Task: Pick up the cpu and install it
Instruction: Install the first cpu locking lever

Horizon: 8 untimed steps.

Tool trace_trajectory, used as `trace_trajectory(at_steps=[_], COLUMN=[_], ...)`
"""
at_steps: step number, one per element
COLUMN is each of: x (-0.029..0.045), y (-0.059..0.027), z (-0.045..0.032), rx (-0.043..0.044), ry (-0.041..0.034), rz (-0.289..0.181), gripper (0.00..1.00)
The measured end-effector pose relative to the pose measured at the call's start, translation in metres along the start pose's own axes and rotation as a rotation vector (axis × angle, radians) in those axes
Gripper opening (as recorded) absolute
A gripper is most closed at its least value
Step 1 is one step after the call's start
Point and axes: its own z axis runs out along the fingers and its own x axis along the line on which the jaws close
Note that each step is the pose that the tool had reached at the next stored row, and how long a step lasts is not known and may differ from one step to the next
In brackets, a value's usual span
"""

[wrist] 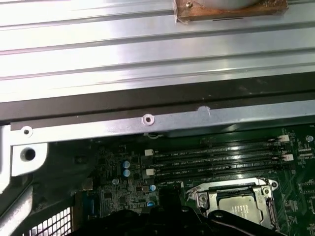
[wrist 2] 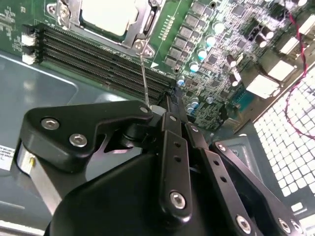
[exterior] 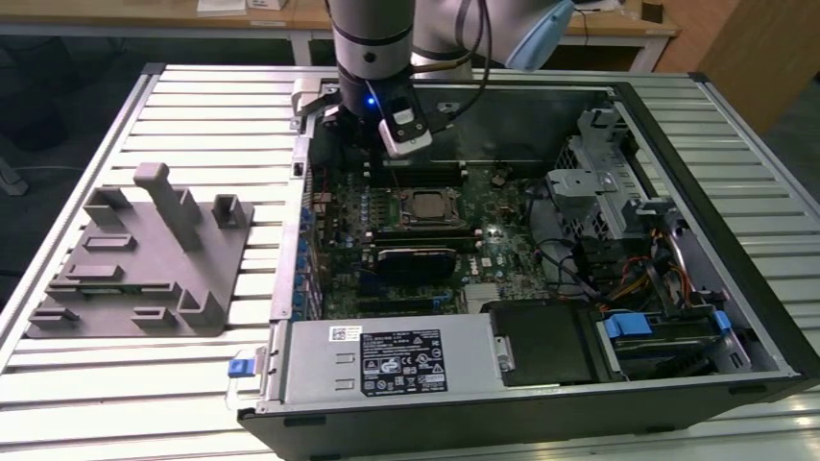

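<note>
The arm (exterior: 374, 38) comes straight down from above into the open computer case (exterior: 717, 240), its wrist vertical over the far side of the motherboard (exterior: 513, 216). The end effector (wrist 2: 170, 110) hangs just beyond the memory slots (wrist 2: 98, 54), and in the second wrist view its fingers (wrist 2: 172, 142) are pressed together with nothing between them. The cpu (exterior: 424, 206) sits in the socket frame (wrist 2: 140, 27), silvery top up, seen in both wrist views (wrist 2: 108, 14) (wrist: 241, 209). A grey fixture (exterior: 141, 259) rests on the slatted tabletop (exterior: 192, 106), on the exterior view's left, well apart from the case.
</note>
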Motion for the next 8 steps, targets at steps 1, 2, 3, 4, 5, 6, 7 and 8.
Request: trace_trajectory(at_steps=[1,2,3,4,5,6,7,8], x=[-0.0004,-0.001,-0.0019,-0.0031,-0.0045,-0.006,-0.0076,-0.0094], y=[0.0001,0.0002,0.0002,0.0004,0.0005,0.0007,0.0009,0.0011], z=[0.0,0.0001,0.0001,0.0001,0.0001,0.0001,0.0001,0.0002], rx=[-0.0013,-0.0015,-0.0016,-0.0014,-0.0015,-0.0015,-0.0015,-0.0015], ry=[0.0,0.0,0.0,0.0001,0.0001,0.0,0.0,0.0], rz=[0.0,0.0,0.0,0.0,0.0,0.0,0.0,0.0], gripper=[0.11,0.11,0.11,0.11,0.11,0.11,0.11,0.11])
